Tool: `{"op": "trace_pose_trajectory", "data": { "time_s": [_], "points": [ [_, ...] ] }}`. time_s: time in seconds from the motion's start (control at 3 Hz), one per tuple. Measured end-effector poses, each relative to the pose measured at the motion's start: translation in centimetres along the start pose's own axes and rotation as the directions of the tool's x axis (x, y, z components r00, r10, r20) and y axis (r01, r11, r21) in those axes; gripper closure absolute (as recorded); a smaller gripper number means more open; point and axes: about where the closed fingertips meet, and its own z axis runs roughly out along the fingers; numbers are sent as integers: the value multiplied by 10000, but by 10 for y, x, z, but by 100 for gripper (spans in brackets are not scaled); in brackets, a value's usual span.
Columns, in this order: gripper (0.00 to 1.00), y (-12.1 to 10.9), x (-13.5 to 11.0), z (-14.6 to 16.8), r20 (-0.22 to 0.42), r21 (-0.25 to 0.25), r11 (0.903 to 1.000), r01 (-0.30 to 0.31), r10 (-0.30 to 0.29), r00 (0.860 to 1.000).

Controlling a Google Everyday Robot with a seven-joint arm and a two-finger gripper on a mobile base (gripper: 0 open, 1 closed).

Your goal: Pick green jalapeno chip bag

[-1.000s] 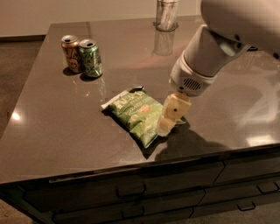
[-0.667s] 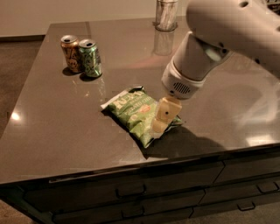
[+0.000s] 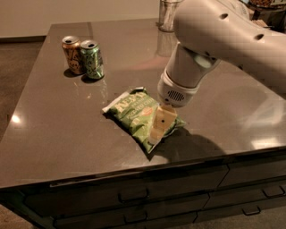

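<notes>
the green jalapeno chip bag lies flat on the dark countertop a little below the middle of the frame, set at a slant, one white crimped end toward the upper left and the other toward the lower right. its lower corner sits near the counter's front edge but does not hang over it. the gripper is down on the right half of the bag, touching its top face, with the thick white arm rising from it to fill the upper right of the frame. whether the gripper is released or clenched cannot be told from here.

to the left of the bag the counter runs bare out to the left edge, and there is bare surface to the right as well, under the arm's shadow and a patch of glare. the orange can and the green can stand upright, just beside each other, in the upper left, well apart from the bag. a metal cup stands at the far edge, at the top of the frame, partly behind the arm. below the front edge a row of drawers with dark handles shows.

against the frame a second ago, the gripper has shifted left and slightly down in the picture, from the bag's right end to farther over its body, and the arm covers more of the upper right. the bag and both cans sit where they were.
</notes>
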Motion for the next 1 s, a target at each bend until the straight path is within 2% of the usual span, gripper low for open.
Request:
{"op": "trace_pose_trajectory", "data": {
  "time_s": [0.33,0.67,1.0],
  "points": [
    [39,1,1,-2,-99,-183,9997,-140,138,9999],
    [62,-6,4,-24,221,-29,9995,-304,305,9993],
    [85,-12,5,-58,760,342,9988,-343,316,9966]
  ]
}}
